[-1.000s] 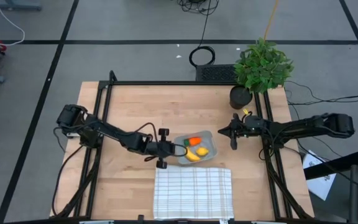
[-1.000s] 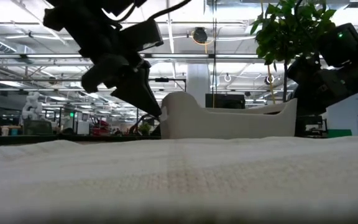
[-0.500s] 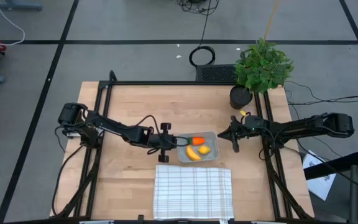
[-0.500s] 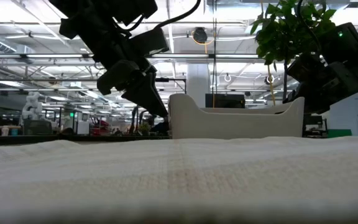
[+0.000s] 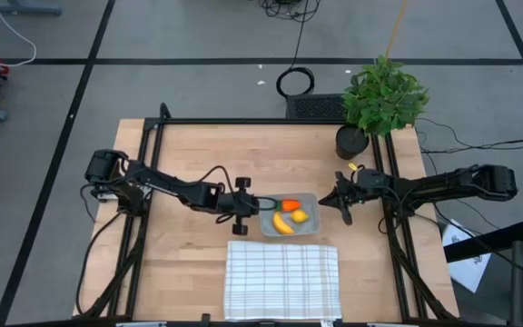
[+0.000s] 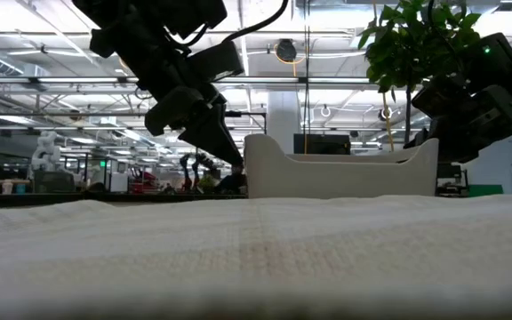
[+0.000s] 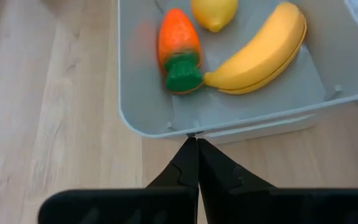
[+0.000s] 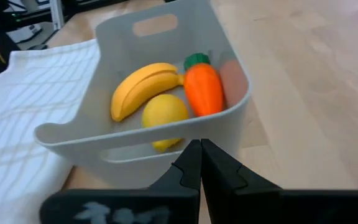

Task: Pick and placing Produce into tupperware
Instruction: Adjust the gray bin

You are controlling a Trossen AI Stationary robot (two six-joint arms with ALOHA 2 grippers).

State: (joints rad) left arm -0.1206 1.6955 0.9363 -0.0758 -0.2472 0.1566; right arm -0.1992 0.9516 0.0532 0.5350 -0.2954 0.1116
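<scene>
The grey tupperware tub stands on the wooden table just beyond the cloth, and also shows in the low view. In it lie the orange carrot, the yellow banana and the lemon. My left gripper is shut, with its tips at the tub's left wall. My right gripper is shut, its tips close by the tub's right wall. I cannot tell whether the right gripper touches it. My left gripper has its shut fingertips against the rim of the tub's left wall, nearer its far end. The fingers come slanting down from the table's left. The tub stands flat on the table.
A white grid-patterned cloth lies along the table's near edge, its far edge next to the tub. A potted green plant stands at the far right corner. Black frame rails run along the table's sides.
My left gripper has gone a little toward the far edge, staying shut. The tub has slid a short way to the right and turned from askew to square with the cloth. The produce stays inside.
</scene>
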